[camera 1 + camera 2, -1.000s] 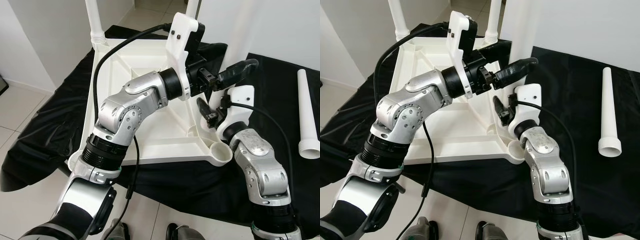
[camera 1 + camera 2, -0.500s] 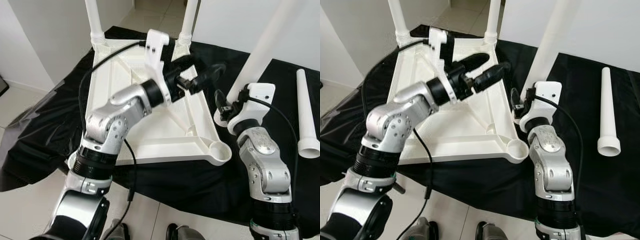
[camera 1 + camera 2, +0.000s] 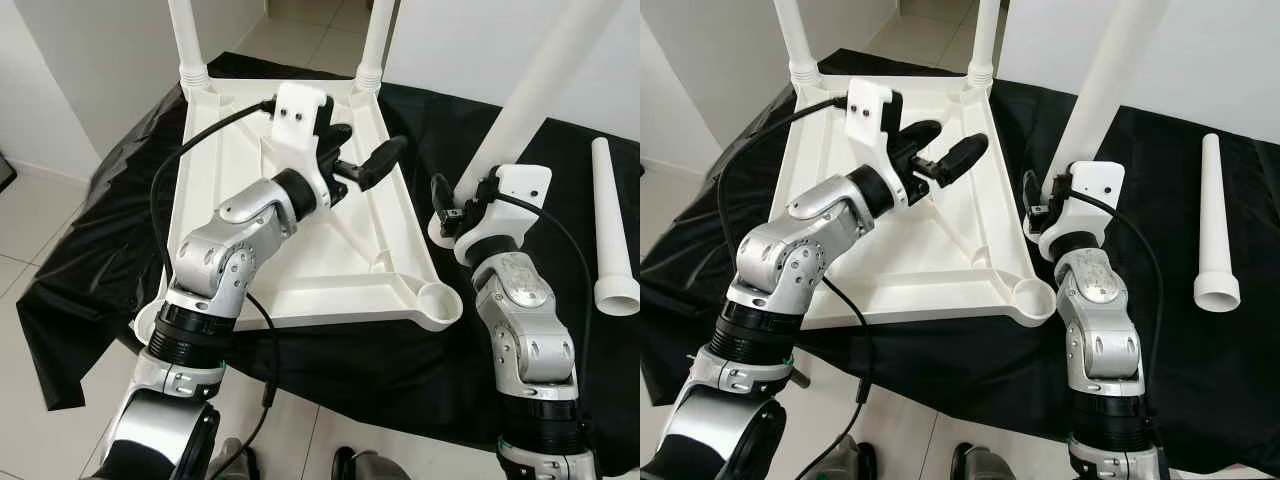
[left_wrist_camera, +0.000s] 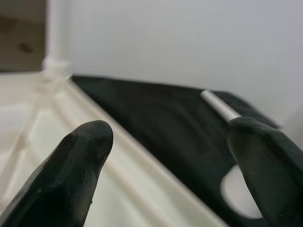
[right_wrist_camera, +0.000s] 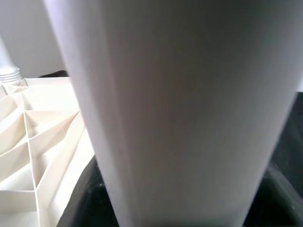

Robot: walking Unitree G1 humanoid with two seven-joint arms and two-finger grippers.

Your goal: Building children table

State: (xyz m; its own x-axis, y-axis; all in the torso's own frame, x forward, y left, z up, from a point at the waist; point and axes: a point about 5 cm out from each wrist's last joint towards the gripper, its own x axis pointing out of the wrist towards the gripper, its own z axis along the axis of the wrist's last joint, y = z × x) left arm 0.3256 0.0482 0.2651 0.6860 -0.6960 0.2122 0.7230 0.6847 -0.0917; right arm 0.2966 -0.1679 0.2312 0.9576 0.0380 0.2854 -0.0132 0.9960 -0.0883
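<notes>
Left eye view: tabletop (image 3: 300, 250) upside down on black cloth (image 3: 90, 250), sockets up for legs. Right gripper (image 3: 447, 212) clamped on leg (image 3: 530, 90), held just beside tabletop, likely for empty corner socket (image 3: 440, 300). Left gripper (image 3: 362, 152) spread, empty, above tabletop. Spare leg (image 3: 612, 225) on cloth, well apart.

Tabletop (image 3: 300, 250) on cloth (image 3: 90, 260), loose leg (image 3: 612, 230) far right

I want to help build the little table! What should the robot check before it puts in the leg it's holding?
1. Leg held by right gripper: ok.
2. Near corner socket free: ok.
3. Leg over that socket: not ok, it's beside the tabletop.
4. Left gripper open, holding nothing: ok.
5. Two far legs standing in place: ok.
6. Spare leg lying on the cloth: ok.
</notes>
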